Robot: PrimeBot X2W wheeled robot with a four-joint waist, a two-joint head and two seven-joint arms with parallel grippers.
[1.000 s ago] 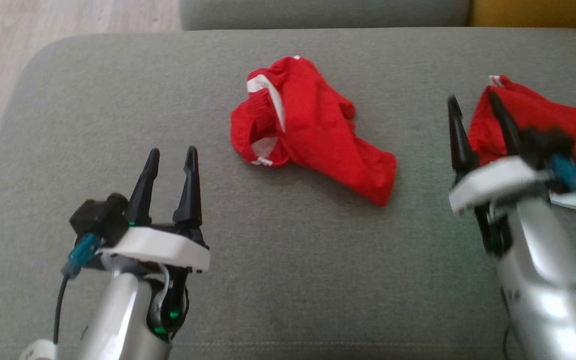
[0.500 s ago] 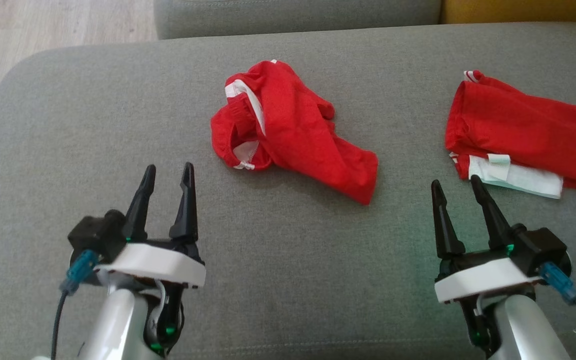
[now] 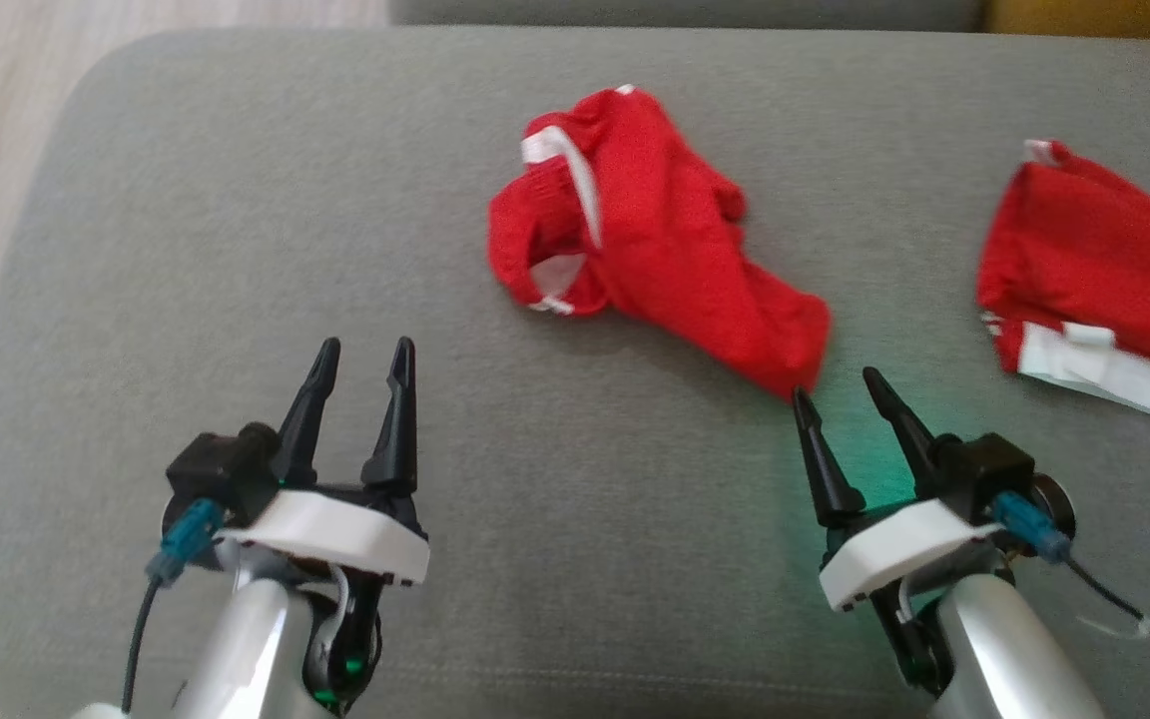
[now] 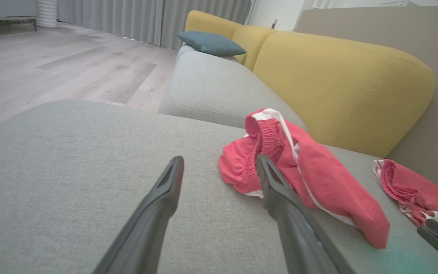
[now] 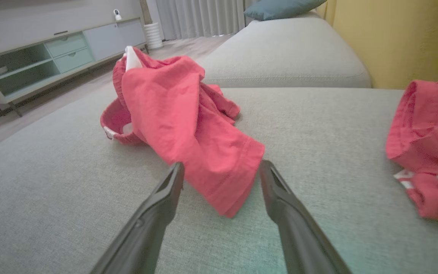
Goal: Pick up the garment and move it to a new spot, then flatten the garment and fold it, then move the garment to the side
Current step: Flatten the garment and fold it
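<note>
- My right pincer [image 3: 838, 387] has left the folded red garment [image 3: 1094, 280] at the right end of the grey seat cushion [image 3: 236, 200], where it stood a second ago, and has swung in toward the cushion's middle
- Its two fingers are spread wide with nothing between them; the tips hang just short of the leg end [image 5: 224, 186] of the crumpled red garment [image 3: 655, 240], near it but not touching
- That garment lies bunched about the middle of the cushion, closer to its back edge, waistband [image 4: 268, 133] heaped up toward the cushion's left and one leg trailing toward its front right; it has not moved on the cushion, and the drift in the head view is my head turning
- My left pincer [image 3: 367, 350] is released too and empty, and stays over the cushion's front left part, well apart from the garment
- I take the piece at the cushion's right end as finished and set aside, so this is the start of a fresh pick-up, with the lift not yet begun
- Next I should lower the right fingers onto the leg end and clench; thin cloth on soft upholstery may slip out, or I may pinch the cushion cover with it
</note>
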